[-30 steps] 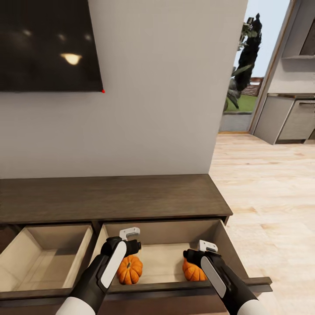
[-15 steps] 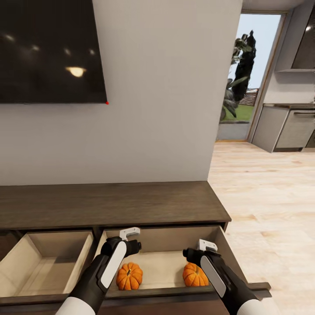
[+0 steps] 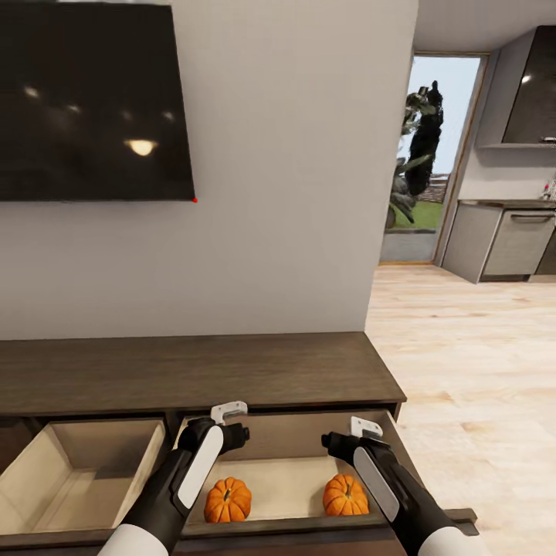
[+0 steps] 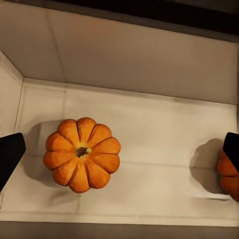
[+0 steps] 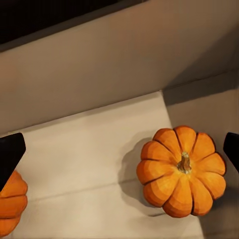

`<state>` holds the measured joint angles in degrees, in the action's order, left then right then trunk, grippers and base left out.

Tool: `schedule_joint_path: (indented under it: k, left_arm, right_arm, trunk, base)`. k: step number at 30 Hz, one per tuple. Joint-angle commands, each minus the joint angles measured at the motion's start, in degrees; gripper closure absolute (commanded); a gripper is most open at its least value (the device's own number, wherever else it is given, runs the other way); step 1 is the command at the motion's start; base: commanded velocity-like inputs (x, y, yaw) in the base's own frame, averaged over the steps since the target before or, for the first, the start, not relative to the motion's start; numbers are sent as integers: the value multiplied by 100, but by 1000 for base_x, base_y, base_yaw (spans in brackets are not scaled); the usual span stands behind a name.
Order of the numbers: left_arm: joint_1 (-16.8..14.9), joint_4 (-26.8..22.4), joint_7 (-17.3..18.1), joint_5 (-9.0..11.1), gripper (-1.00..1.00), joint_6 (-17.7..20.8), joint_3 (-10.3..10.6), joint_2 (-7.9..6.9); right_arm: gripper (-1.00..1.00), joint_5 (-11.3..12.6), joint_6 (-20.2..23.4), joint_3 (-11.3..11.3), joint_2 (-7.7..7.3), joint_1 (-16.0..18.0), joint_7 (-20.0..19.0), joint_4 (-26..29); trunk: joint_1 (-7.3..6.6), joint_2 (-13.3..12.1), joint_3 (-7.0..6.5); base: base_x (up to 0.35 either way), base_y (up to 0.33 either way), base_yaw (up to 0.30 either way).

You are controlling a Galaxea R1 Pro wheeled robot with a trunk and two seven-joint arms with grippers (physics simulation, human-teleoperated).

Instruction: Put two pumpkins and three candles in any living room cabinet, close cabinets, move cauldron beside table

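The dark brown cabinet (image 3: 193,371) stands against the wall with two drawers pulled out. The right drawer (image 3: 286,486) has a pale floor on which two orange pumpkins rest. One pumpkin (image 3: 228,500) (image 4: 82,154) lies under my left gripper (image 3: 225,437) (image 4: 119,153). The other pumpkin (image 3: 345,495) (image 5: 181,170) lies under my right gripper (image 3: 338,446) (image 5: 119,149). Both grippers hang above the drawer, open, their dark fingertips (image 4: 10,157) (image 5: 10,154) wide apart and clear of the pumpkins.
The left drawer (image 3: 77,471) stands open with nothing in it. A dark TV (image 3: 93,100) hangs on the wall above the cabinet. Light wooden floor (image 3: 463,371) stretches to the right toward grey kitchen units (image 3: 510,239) and a doorway (image 3: 425,154).
The head view has risen, so the whole scene sits lower in the picture. Both grippers now stand higher above the pumpkins, which stay on the drawer floor.
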<state>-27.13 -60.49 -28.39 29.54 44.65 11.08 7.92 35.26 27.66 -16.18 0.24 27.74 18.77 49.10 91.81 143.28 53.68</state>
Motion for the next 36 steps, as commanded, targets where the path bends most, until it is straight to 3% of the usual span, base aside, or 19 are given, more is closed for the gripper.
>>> schedule_joint_path:
  k: [1, 5, 25, 36]
  left_arm:
    - [-3, -6, -58, 60, -100, 9, 8, -1]
    - [-3, -7, -55, 60, -100, 12, 8, -1]
    - [-3, -17, -60, 60, -100, 17, 8, -2]
    - [-2, -50, -62, 60, -100, 24, 7, -4]
  right_arm:
    - [-100, 60, 9, -15, -3, 3, 57, 10]
    - [-100, 60, 12, -16, -3, 3, 57, 12]
    - [-100, 60, 15, -16, 2, 3, 57, 15]
    - [-100, 60, 15, -16, 3, 3, 49, 17]
  trunk:
    - [-3, 1, -17]
    - [-14, -4, -105]
    - [-453, -807, -464]
    - [-695, -1248, -662]
  base:
    - [0, 0, 0]
    - [0, 0, 0]
    - [-77, 0, 0]
    - [-283, 0, 0]
